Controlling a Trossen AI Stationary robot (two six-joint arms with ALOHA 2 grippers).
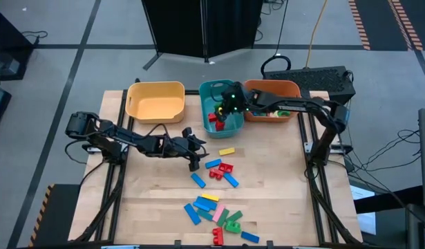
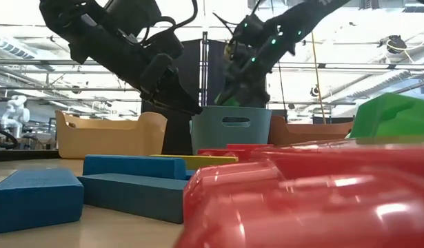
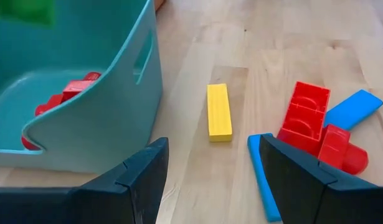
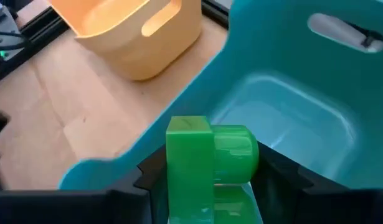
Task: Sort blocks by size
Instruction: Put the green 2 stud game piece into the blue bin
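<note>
My right gripper (image 4: 210,180) is shut on a green block (image 4: 203,155) and hangs over the teal bin (image 1: 205,90) at the table's far middle. Red blocks (image 3: 66,93) lie on that bin's floor. My left gripper (image 3: 213,180) stands open over the table just near of the teal bin, with nothing between its fingers. A yellow bar (image 3: 219,112) lies flat on the wood just ahead of it. Beside the bar lie a red block (image 3: 306,118) and blue bars (image 3: 263,174). More blocks (image 1: 219,214) lie in a cluster by the near edge. My right gripper pinches the green block between its two fingers, by its two opposite sides (image 4: 172,162). The fingers slant downward, coming from the table's right. The block is lifted clear, above the teal bin's inside, with its studs (image 4: 238,152) turned sideways.
A yellow bin (image 1: 155,100) stands left of the teal one and an orange bin (image 1: 271,104) right of it, all along the far edge. Bare wood lies between the bins and the loose blocks (image 1: 219,169) at mid-table.
</note>
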